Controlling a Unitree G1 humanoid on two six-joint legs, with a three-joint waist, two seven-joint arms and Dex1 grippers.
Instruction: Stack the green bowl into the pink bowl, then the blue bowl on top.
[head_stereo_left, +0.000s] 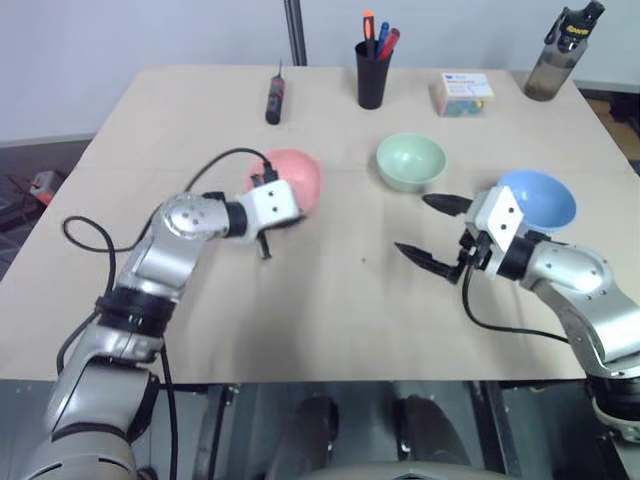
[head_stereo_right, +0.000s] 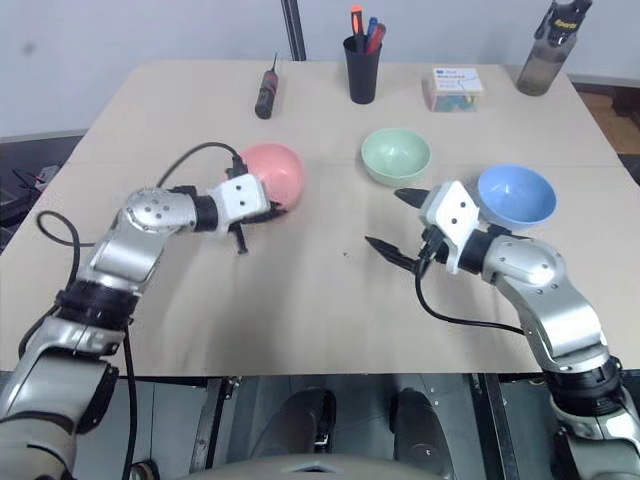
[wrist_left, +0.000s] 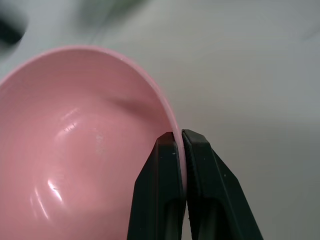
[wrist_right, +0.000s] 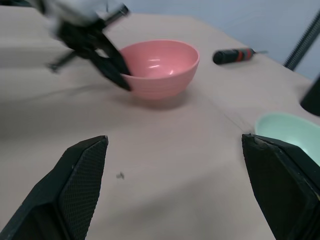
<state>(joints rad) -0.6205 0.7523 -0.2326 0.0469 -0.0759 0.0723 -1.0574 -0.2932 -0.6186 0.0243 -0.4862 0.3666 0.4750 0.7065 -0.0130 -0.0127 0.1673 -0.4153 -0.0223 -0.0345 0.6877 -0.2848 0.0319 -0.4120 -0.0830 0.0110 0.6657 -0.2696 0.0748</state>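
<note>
Pink bowl (head_stereo_left: 293, 178) sits left of the worktop's centre, one of three bowls; the left gripper (wrist_left: 179, 150) has its fingers (wrist_left: 160, 170) pinched tight on the bowl's rim at its 5 o'clock side, one finger inside the wall and one outside. One green bowl (head_stereo_left: 411, 161) stands at about 3 o'clock from the pink one, apart from it, and one blue bowl (head_stereo_left: 538, 198) lies further out toward 4 o'clock, near the right edge. The right gripper (head_stereo_left: 432, 232) hovers just beside the blue bowl, at its 9 o'clock, fingers spread wide and holding nothing. Along the far edge I count one screwdriver (head_stereo_left: 274, 100), one black cup of pens (head_stereo_left: 373, 66), one small box (head_stereo_left: 463, 93) and one dark bottle (head_stereo_left: 563, 52). The worktop (head_stereo_left: 330, 300) is pale, matte beige, with a light wall behind it.
</note>
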